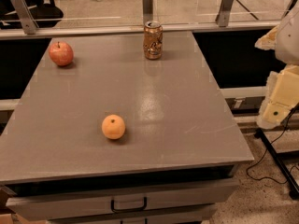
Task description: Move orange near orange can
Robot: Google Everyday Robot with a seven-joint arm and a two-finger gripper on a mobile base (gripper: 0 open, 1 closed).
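The orange (pixel 113 127) is a small round fruit with a dark stem dot, lying on the grey tabletop (pixel 177 106) toward the front left of centre. The orange can (pixel 153 40) stands upright near the table's far edge, centre, copper-coloured with pale swirls and a silver rim. The two are well apart, the can far behind and to the right of the fruit. My arm and gripper (pixel 279 99) show as pale cream parts at the right edge of the view, off the table's right side and away from both objects, holding nothing that I can see.
A reddish apple (pixel 61 53) with a stem sits at the table's far left. A glass railing with metal posts (pixel 147 3) runs behind the table. A drawer with a dark handle (pixel 128 204) is below the front edge. Cables lie on the floor at right (pixel 275 157).
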